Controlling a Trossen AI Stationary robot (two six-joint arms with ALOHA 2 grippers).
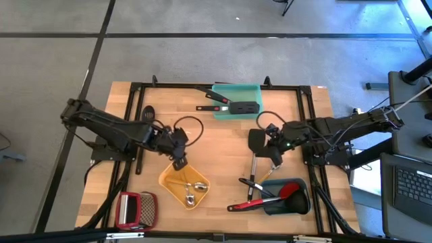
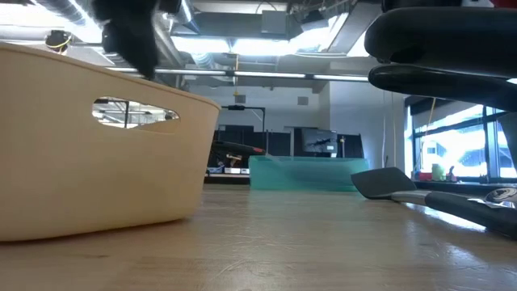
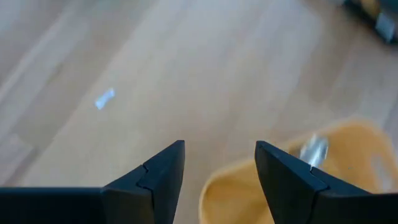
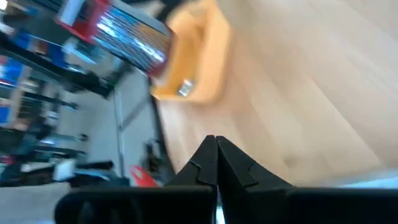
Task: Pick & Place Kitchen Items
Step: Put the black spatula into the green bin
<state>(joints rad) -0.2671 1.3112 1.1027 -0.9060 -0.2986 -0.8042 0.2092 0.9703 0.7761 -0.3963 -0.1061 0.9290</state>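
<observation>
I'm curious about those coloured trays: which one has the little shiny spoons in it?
The yellow tray, just below the left tool. The teal tray and the grey-blue tray hold dark or red utensils instead.

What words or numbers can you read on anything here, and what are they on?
None. No readable writing shows on the yellow tray, the teal tray, the grater or the table. The room's far shelves are too blurred to read.

A robotics lab or workshop: a wooden desk (image 1: 223, 145) in a black metal frame on grey concrete floor (image 1: 202, 61), exposed ceiling ducts (image 2: 242, 48) (strip lights too), cluttered workbenches (image 2: 234, 166) behind.
</observation>
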